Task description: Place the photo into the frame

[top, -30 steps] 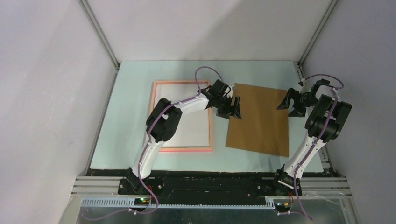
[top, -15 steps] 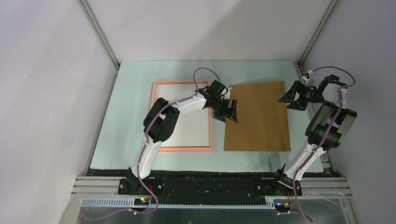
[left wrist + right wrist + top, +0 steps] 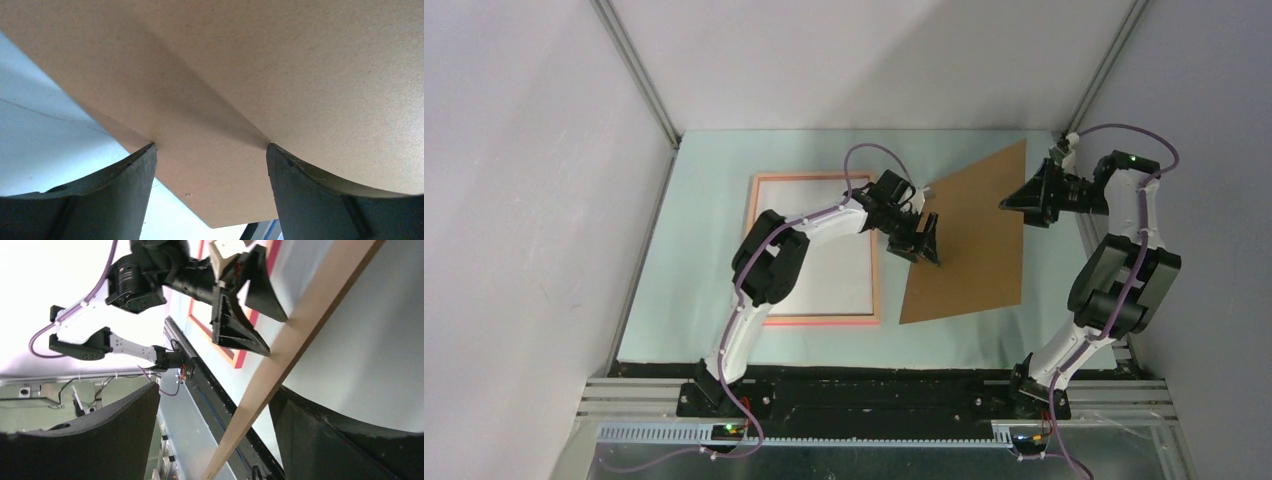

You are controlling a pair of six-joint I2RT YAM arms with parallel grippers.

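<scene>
The frame (image 3: pixel 819 320) is lying flat on the pale surface (image 3: pixel 699 250), left of centre, its salmon border showing all round except where the left arm (image 3: pixel 769 265) is crossing above it. A plain white rectangle is filling the inside of the frame. It is probably the photo (image 3: pixel 839 280) lying white back up, but no printed side is showing, so I cannot tell for certain. Just right of the frame, the brown backing board (image 3: pixel 969 250) is tilting. Its near left corner is sitting low, close to the frame's near right corner, while its far right corner is standing raised. The left pincer (image 3: pixel 924 245) is sitting at the board's left edge. In the left wrist view its fingers (image 3: pixel 125 195) are standing apart, released, with the board's brown face spanning across and meeting both tips. The right pincer (image 3: pixel 1019 208) is reaching in at the raised far right corner. In the right wrist view its fingers (image 3: pixel 330 440) are spread wide and not clamped. The board, seen edge-on there, is running diagonally through the gap and leaning against the finger on the right of that view.
</scene>
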